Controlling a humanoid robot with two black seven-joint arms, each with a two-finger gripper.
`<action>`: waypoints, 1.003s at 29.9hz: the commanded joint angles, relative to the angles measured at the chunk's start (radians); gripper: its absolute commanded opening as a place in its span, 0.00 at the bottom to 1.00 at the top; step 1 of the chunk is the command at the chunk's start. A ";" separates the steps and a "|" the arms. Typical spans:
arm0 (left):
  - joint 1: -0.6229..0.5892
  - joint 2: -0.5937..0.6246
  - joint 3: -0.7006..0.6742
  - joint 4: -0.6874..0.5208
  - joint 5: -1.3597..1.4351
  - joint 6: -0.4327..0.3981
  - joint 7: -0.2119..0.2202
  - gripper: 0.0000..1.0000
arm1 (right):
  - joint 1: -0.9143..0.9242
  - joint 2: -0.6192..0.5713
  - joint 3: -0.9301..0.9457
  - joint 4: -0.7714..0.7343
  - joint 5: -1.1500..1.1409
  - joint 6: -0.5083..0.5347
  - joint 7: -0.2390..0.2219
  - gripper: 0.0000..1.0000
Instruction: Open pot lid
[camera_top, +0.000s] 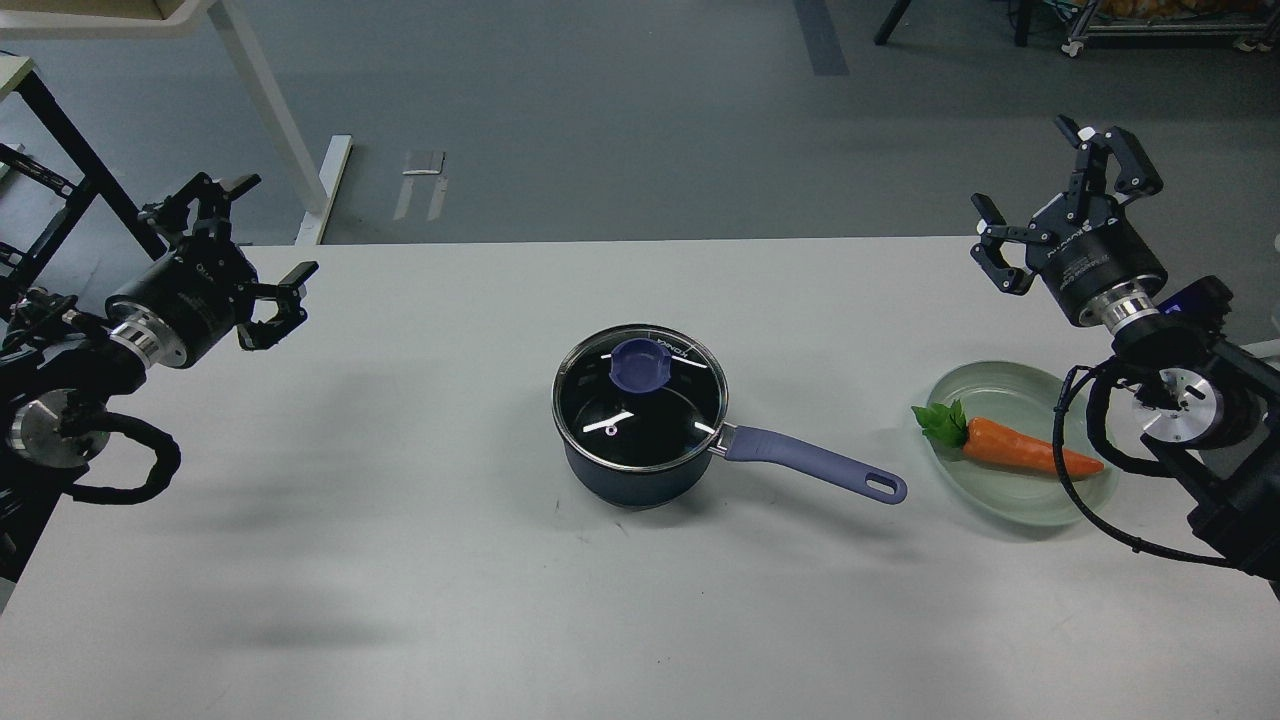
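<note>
The dark navy pot stands in the middle of the white table, its long periwinkle handle pointing right. The clear glass lid rests flat on the pot, its blue-purple knob on top and a small vent hole near the front. My left gripper hovers open at the far left edge, well away from the pot. Held high at the far right, my right gripper is open with nothing between its fingers.
A pale green glass plate with a toy carrot lies right of the pot handle, under my right arm. Beyond the table's far edge is grey floor with white table legs at the upper left.
</note>
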 joint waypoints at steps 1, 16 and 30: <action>0.000 0.001 -0.001 0.000 0.001 -0.009 0.001 0.99 | 0.000 -0.002 0.000 0.001 0.003 0.002 0.003 1.00; -0.018 0.024 0.019 0.020 0.013 -0.004 0.012 0.99 | 0.003 -0.014 -0.061 0.005 -0.025 -0.010 0.069 1.00; -0.028 0.033 0.002 0.005 0.098 -0.008 -0.003 0.99 | 0.044 -0.159 -0.104 0.174 -0.106 0.016 0.087 1.00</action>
